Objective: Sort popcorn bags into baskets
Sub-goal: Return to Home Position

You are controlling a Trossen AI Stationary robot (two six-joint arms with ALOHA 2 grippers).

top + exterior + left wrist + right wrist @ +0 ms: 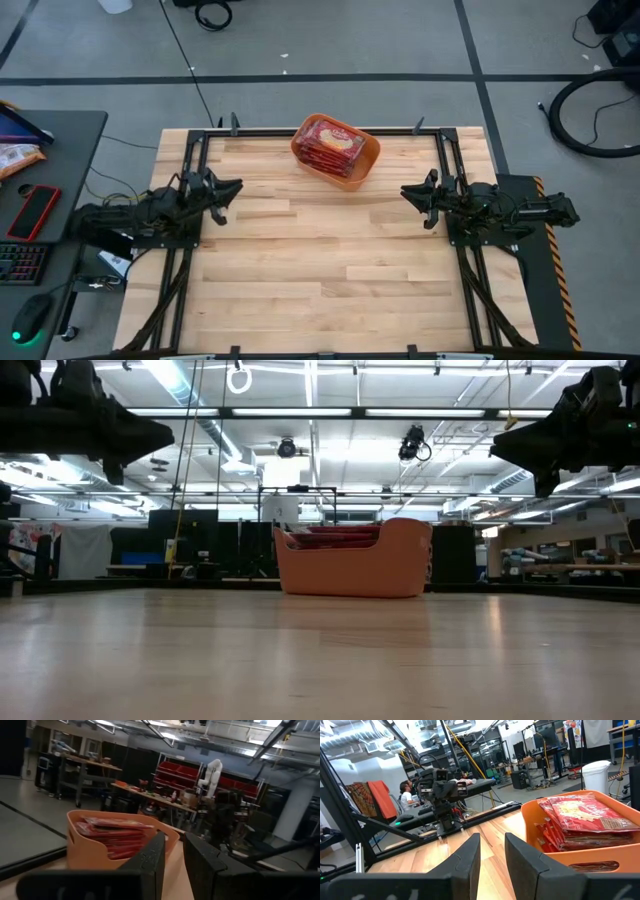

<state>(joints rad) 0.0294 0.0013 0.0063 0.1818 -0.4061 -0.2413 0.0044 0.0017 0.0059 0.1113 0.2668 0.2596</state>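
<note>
The orange basket (372, 160) stands on its base at the table's far edge, near the middle. Several red popcorn bags (330, 142) lie stacked flat inside it and fill it up to the rim (335, 532). My left gripper (236, 187) hovers above the table's left side, pointing right toward the basket (85, 850). My right gripper (405, 192) hovers above the right side, pointing left, with the basket (580, 855) and bags (590, 817) beside it. Both grippers (174, 837) (492, 837) are shut down to a narrow slit, hold nothing and stay off the table. No bag lies on the table.
Bare wood spans the middle and near part of the table (320, 270). Black frame rails (190, 230) run along both sides. A side desk (60, 200) on the left carries a red phone, keyboard, mouse and an orange-and-white snack packet (18, 158). A person (407, 795) sits beyond the table.
</note>
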